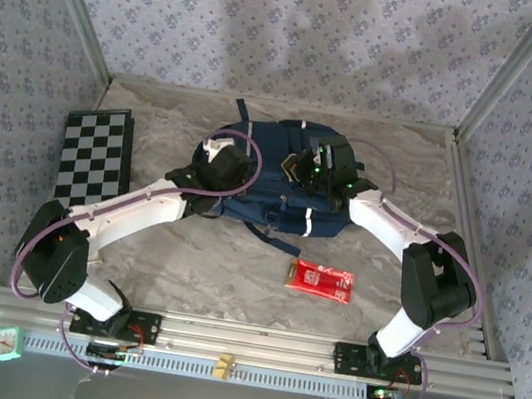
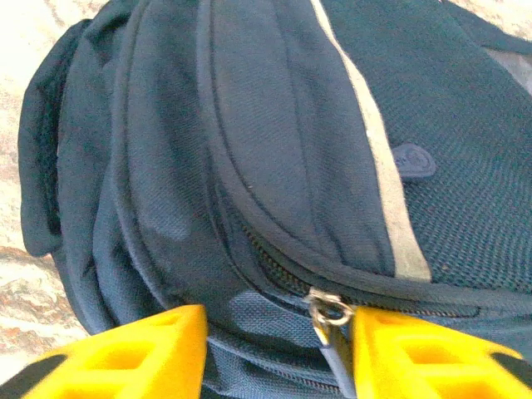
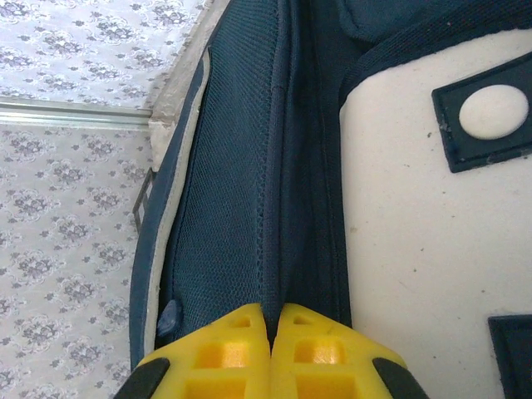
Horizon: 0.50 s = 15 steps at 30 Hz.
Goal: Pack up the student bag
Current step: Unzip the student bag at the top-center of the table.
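1. Packing is looking unfinished: a flat red packet [image 1: 321, 280] and a folded checkered board [image 1: 95, 157] are lying outside the large navy fabric student bag [image 1: 285, 177], which is sitting mid-table.
2. The left gripper [image 2: 278, 357] is hanging spread, straddling a metal zipper pull [image 2: 331, 312].
3. The right gripper [image 3: 270, 341] is pinching the bag's seam.

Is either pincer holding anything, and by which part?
Right pincer is shut on the student bag, at its navy seam beside the white panel. Left pincer is open, holding nothing.
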Motion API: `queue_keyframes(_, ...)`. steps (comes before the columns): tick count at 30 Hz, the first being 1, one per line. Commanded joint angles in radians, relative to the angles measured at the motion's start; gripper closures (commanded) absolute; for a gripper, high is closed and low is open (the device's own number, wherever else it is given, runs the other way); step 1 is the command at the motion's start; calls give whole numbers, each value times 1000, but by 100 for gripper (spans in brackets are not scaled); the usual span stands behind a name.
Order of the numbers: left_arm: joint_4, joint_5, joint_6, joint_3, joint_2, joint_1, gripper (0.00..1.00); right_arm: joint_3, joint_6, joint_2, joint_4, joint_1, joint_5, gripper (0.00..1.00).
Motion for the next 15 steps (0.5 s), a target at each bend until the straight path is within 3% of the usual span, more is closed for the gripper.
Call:
queue_keyframes(1, -38, -15, 59, 8, -7, 19, 59, 52, -24, -27, 42, -6, -12, 100)
queue_keyframes(8, 10, 98, 114, 36, 14, 17, 51, 52, -27, -20, 31, -3, -14, 100)
queue_keyframes(15, 19, 113, 132, 58, 40, 15, 63, 92, -19, 7, 38, 1, -30, 100)
